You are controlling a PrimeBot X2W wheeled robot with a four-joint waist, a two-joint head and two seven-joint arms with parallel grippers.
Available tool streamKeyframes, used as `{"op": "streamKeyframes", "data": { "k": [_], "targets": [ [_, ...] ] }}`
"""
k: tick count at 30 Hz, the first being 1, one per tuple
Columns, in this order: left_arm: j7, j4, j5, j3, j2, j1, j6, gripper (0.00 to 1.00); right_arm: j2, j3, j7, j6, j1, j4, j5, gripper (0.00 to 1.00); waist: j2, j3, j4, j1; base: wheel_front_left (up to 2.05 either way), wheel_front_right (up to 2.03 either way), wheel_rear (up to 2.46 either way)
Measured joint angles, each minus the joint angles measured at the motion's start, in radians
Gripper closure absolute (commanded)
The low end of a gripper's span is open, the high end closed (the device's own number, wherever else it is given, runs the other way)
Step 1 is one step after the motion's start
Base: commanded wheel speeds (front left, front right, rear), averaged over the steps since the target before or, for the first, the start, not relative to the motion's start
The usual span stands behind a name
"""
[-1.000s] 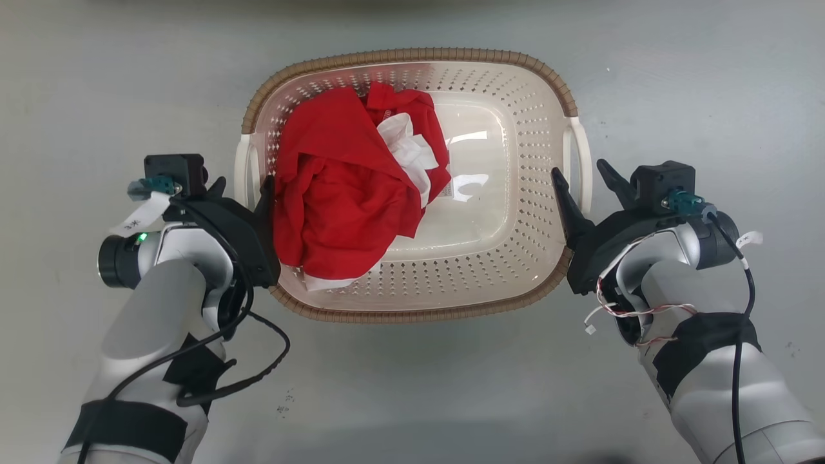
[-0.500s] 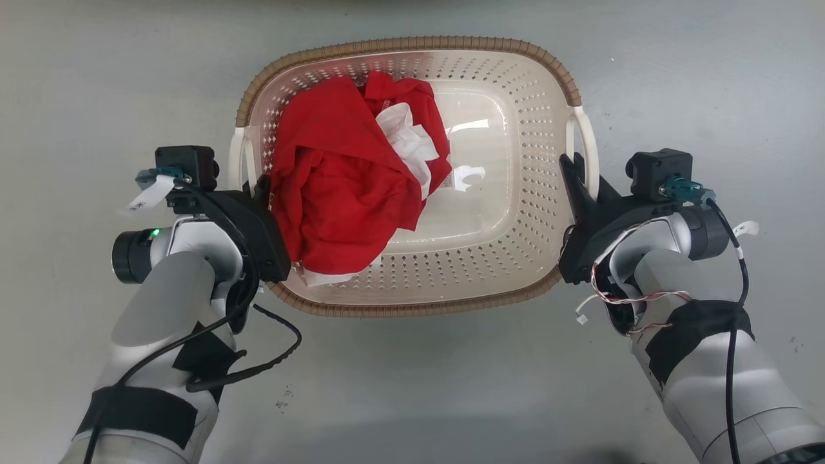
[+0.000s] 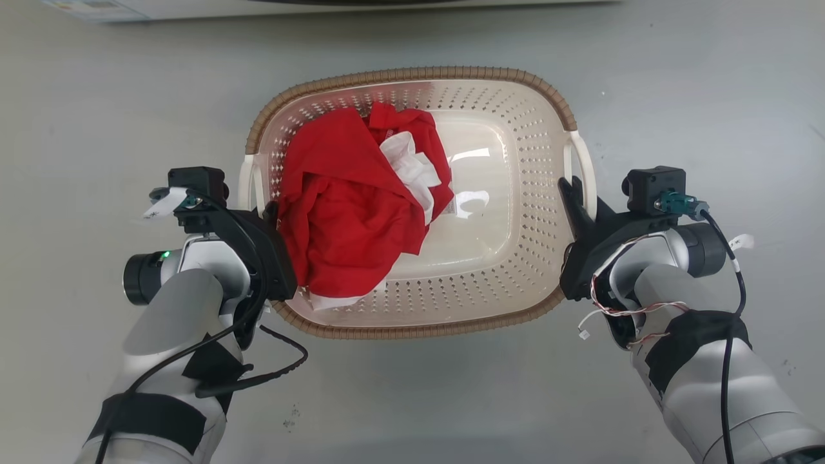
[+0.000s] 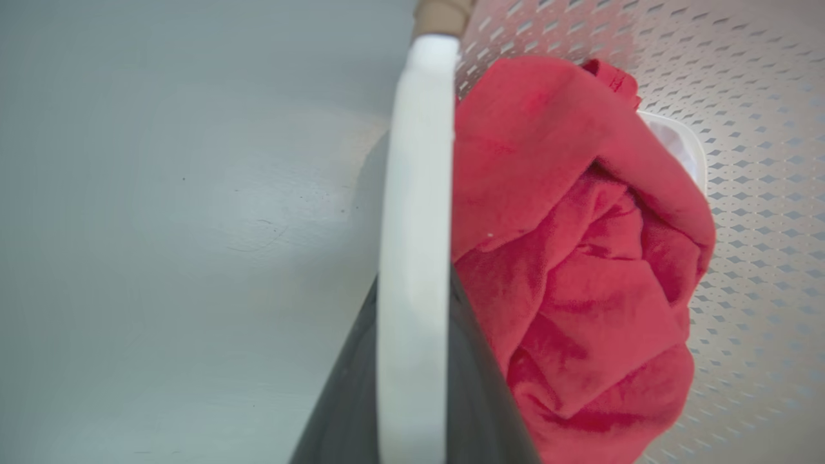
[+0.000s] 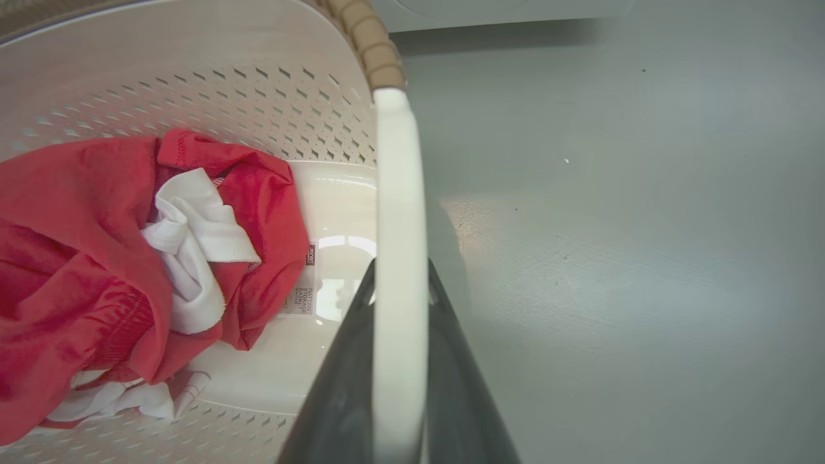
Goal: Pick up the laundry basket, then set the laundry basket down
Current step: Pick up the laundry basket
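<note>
— Starting with the largest?

— Recorded a grey floor (image 3: 412, 399), scuffed and speckled in places. Located the laundry basket (image 3: 515, 270) centred ahead between both arms, long side across the head view, edged by a brown ribbed rim (image 3: 412, 71). Unable to say whether resting on that floor or raised off it.

— And inside?

— Found a crumpled red garment (image 3: 348, 219) heaped in the robot's left half, touching that side wall. Found a white cloth (image 3: 409, 161) tucked into its folds, plus more white beneath the near edge. Noted a bare, glossy bottom across the right half.

— Then the end effectors?

— Observed the left gripper (image 3: 261, 212) clamped on the left handle (image 4: 416, 225), dark fingers (image 4: 477, 361) pressed to either side of the white bar. Observed the right gripper (image 3: 579, 193) likewise closed around the right handle (image 5: 399, 258), fingers (image 5: 451, 361) flanking it tightly.

— Anything smaller?

— Logged a small printed label (image 5: 303, 290) on the basket bottom, just beside the red garment. Unreadable at this size.
</note>
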State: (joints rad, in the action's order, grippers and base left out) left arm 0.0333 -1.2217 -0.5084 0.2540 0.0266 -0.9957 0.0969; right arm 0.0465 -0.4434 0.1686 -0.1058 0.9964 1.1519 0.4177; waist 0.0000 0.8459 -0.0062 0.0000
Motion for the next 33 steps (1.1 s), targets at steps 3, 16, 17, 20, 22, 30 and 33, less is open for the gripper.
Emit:
{"op": "streamKeyframes", "data": {
  "k": [3,16,17,20,22,30,33],
  "targets": [
    [0.0,-0.012,-0.001,0.0,-0.004,0.002,0.0,1.0,-0.002,-0.007,0.0,-0.001,-0.005,0.014,0.015,1.0,0.0,-0.028,0.001,0.0,0.0,0.0,0.0],
    [0.009,-0.049,-0.036,-0.007,-0.023,0.064,0.001,1.0,-0.007,-0.022,-0.013,-0.015,-0.075,0.057,0.074,1.0,-0.0001,-0.176,0.002,-0.0001,0.0,0.0,0.0],
    [0.013,-0.052,-0.036,-0.005,-0.024,0.072,0.002,1.0,-0.009,-0.023,-0.018,-0.015,-0.085,0.058,0.08,1.0,-0.0001,-0.188,0.002,-0.0001,0.0,0.0,0.0],
    [0.018,-0.056,-0.037,-0.003,-0.027,0.102,0.002,1.0,-0.011,-0.03,-0.028,-0.018,-0.113,0.067,0.088,1.0,0.0,-0.226,0.001,-0.0001,0.0,0.0,0.0],
    [0.019,-0.059,-0.038,-0.002,-0.027,0.124,0.006,1.0,-0.012,-0.034,-0.036,-0.018,-0.13,0.071,0.097,1.0,-0.0001,-0.252,0.001,-0.0001,0.0,0.0,0.0],
    [0.054,-0.066,-0.048,0.0,-0.031,0.19,0.006,1.0,-0.018,-0.042,-0.08,-0.025,-0.19,0.089,0.132,1.0,-0.0001,-0.354,-0.003,-0.0002,0.0,0.0,0.0],
    [0.069,-0.067,-0.053,0.001,-0.033,0.207,0.006,1.0,-0.02,-0.044,-0.098,-0.026,-0.209,0.093,0.143,1.0,-0.0001,-0.391,-0.003,-0.0002,0.0,0.0,0.0]
  ]
}}
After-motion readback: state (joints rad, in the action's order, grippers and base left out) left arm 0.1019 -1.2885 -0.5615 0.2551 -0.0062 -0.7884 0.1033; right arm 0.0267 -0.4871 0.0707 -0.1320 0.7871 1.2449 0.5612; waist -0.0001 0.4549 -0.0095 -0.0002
